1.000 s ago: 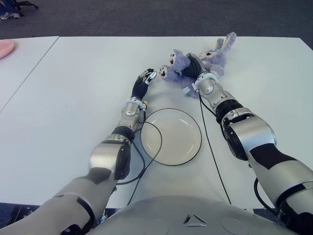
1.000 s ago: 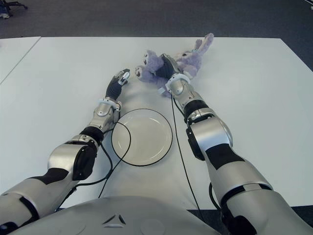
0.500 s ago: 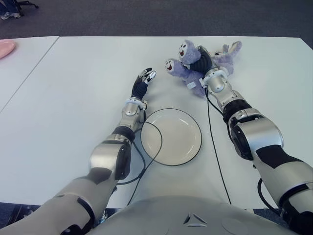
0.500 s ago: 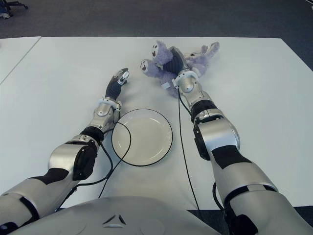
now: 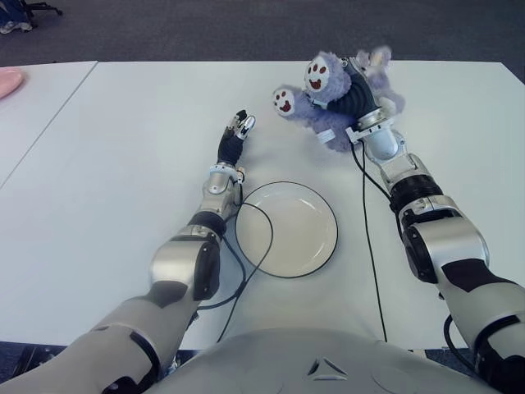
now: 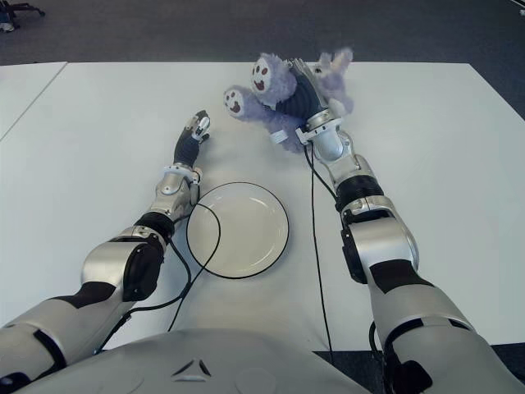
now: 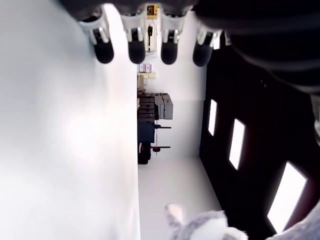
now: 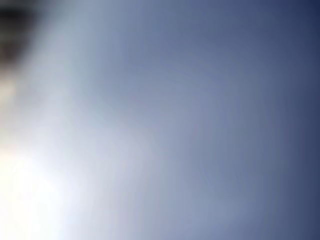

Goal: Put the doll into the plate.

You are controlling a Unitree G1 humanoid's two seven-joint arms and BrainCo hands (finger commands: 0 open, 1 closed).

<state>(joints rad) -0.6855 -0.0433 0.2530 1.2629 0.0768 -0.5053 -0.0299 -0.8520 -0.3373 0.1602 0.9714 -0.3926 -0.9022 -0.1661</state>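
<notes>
Purple plush doll is in the right hand, fingers wrapped around its body. It looks raised off the white table, over the far side, well beyond the plate and to its right. Both doll feet, with their smiley soles, point toward the left hand. Ears stick out behind the right hand.

Right wrist view is just a blur, so the grasp is read from the head views only.

Left hand shows just beyond the plate's far-left rim, fingers straight and relaxed, holding nothing. Can't tell if it touches the table.

Plate is white with a dark rim, flat on the table between the two forearms, nothing in it. Black cable from the left arm loops over its left edge. Another cable runs along the right arm, right of the plate.

Pink object at the far left edge, on the neighbouring table.
</notes>
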